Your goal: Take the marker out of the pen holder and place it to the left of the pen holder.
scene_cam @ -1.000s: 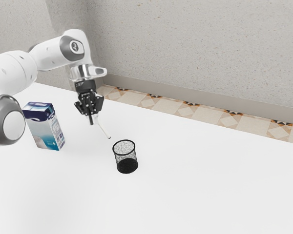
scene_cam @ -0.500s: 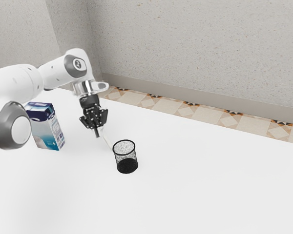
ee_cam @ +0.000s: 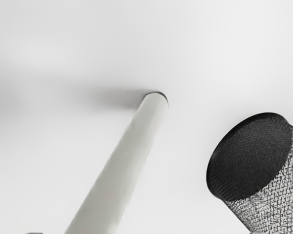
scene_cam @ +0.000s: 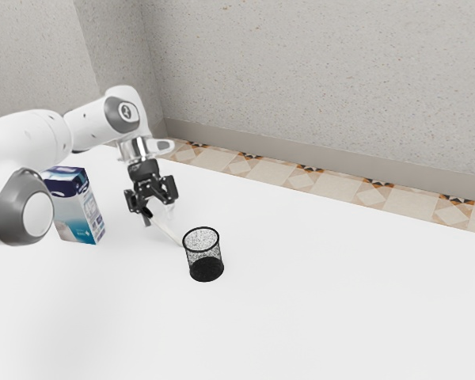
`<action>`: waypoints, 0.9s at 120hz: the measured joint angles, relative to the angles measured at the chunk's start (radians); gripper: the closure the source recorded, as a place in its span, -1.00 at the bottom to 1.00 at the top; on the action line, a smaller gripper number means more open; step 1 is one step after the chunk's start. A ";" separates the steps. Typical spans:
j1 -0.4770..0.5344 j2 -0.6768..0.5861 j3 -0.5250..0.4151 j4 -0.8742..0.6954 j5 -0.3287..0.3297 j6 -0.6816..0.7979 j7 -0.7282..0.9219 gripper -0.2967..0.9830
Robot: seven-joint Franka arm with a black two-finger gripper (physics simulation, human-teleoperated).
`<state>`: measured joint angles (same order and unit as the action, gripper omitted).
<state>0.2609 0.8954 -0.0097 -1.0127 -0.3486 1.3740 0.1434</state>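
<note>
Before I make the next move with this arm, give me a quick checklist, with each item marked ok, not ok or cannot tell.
1. Marker out of the pen holder: ok, bare tabletop shows between its far end and the holder in the wrist view.
2. Pen holder upright: ok.
3. Jaws of the gripper apart, marker released: ok, they stand spread.
4. Marker resting flat on the table: cannot tell; the end by the gripper may be raised.
5. Marker on the side the task calls left: cannot tell; it is toward the exterior view's left.
6. Carton standing: ok.
</note>
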 joint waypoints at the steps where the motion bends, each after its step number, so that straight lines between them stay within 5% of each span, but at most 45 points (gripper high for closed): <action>1: 0.000 0.001 0.000 0.001 0.000 0.003 0.001 -0.30; 58: -0.007 0.011 0.008 0.003 0.001 0.207 0.184 -0.47; 85: -0.120 -0.583 0.020 -0.434 0.077 0.272 0.210 -0.49; 108: -0.142 -0.657 0.022 -0.463 0.114 0.262 0.197 -0.50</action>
<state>0.1185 0.2384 0.0125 -1.4752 -0.2343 1.6359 0.3404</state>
